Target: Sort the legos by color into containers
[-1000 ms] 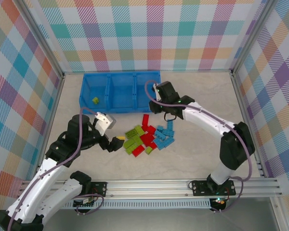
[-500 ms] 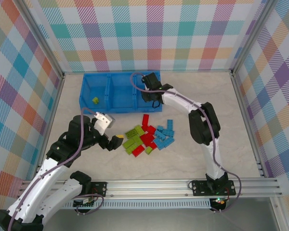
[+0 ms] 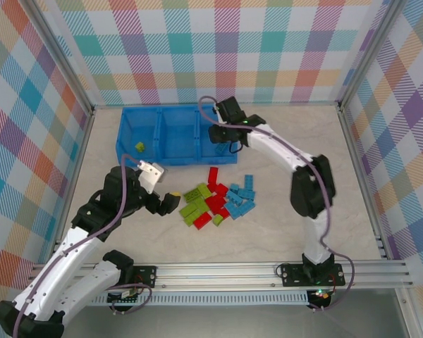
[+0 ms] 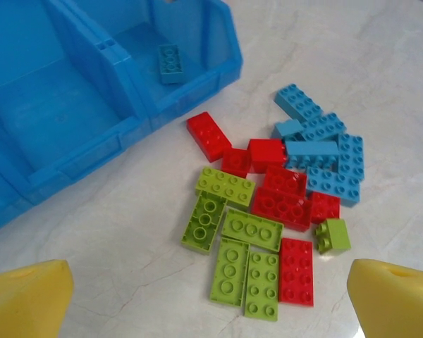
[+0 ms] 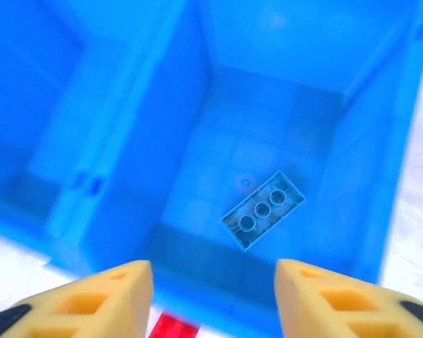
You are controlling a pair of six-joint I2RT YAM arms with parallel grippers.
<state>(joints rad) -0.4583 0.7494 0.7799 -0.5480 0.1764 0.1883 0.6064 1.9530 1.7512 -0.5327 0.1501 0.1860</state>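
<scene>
Left tool (image 4: 211, 310) and right tool (image 5: 213, 299) gape empty; legos (image 4: 289, 208) mid-frame touch, so one grab may catch two colours.

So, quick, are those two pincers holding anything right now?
Left pincer: open, holding nothing.
Right pincer: open, empty, above a tray compartment with one blue brick inside.

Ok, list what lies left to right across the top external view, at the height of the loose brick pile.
Left gripper → lime green studded plastic bricks → red studded plastic bricks → light blue studded plastic bricks.
</scene>
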